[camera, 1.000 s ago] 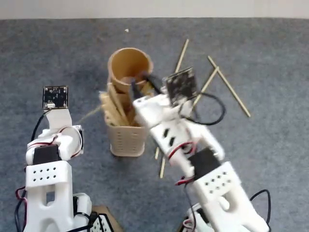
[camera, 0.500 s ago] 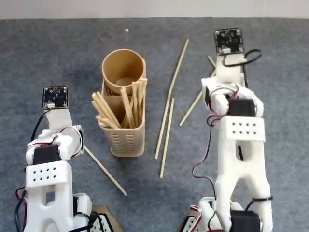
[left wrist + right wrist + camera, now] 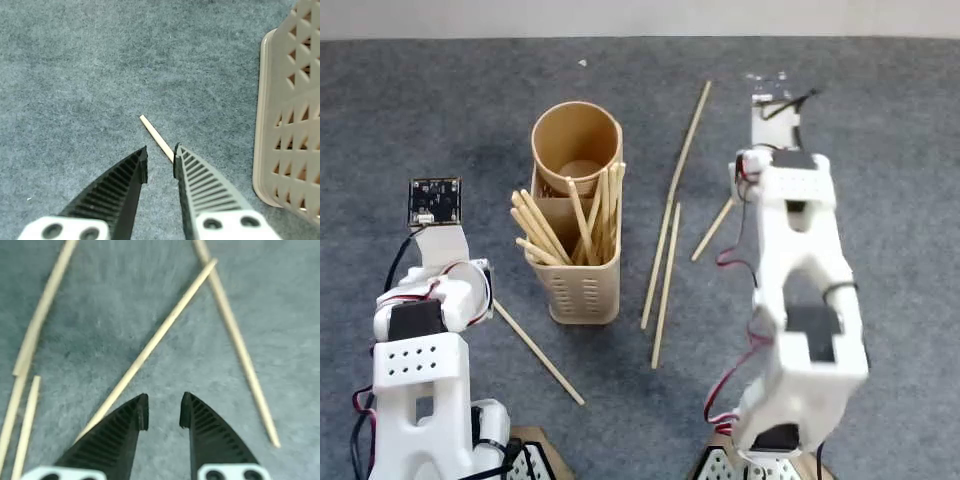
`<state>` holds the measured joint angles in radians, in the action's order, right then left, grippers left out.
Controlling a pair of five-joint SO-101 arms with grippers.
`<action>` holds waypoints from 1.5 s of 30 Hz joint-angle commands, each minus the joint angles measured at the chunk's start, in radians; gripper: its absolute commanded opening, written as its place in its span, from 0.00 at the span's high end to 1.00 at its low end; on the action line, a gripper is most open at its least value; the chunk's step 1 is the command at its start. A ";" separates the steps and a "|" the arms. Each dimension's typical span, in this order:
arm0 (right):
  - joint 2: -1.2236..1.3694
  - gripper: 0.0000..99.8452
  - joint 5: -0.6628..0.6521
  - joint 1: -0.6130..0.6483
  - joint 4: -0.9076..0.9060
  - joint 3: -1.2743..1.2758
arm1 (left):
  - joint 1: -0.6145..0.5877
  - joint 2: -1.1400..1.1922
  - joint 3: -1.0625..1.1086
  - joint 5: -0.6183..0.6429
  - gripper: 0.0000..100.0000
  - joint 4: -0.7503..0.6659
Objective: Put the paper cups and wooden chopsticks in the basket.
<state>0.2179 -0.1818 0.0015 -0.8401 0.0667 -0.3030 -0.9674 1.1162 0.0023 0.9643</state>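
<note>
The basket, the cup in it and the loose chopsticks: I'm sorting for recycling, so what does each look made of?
Basket: probably moulded plastic, matte beige; its wall has regular, evenly spaced holes. Cup: likely paper, matte brown, with a thin rim. Chopsticks: pale bare wood, possibly bamboo; no gloss or coating shows.

I see left arm (image 3: 420, 345): white printed shell, rounded joints, plate with rows of small holes. Black square camera board (image 3: 435, 200) at wrist, on white stem. Red and black wires (image 3: 362, 405) loop near base. Right arm (image 3: 800, 250): same white shell, black servo block (image 3: 815, 335) mid-link, red and black cable (image 3: 732, 385) trailing down side. On my wrist feeds, left gripper (image 3: 160, 150) and right gripper (image 3: 164, 396) look alike: black tapered fingers (image 3: 120, 190), ribbed inner faces, white mounts (image 3: 70, 229) with dark screw holes.
</note>
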 commanded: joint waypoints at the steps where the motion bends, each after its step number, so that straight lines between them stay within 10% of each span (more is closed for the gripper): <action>1: 0.162 0.88 0.068 0.048 -0.021 -0.174 | 0.015 -0.013 -0.005 -0.008 0.88 -0.015; 28: 0.460 0.97 -0.025 -0.199 -0.438 -0.975 | 0.015 -0.013 -0.005 -0.008 0.88 -0.017; 45: 0.463 0.85 -0.298 -0.225 -0.165 -0.496 | 0.015 -0.013 -0.005 -0.008 0.88 -0.012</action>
<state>0.6951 -0.4641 -0.1933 -1.0779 -0.4764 -0.3030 -0.9674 1.1162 0.0023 0.9643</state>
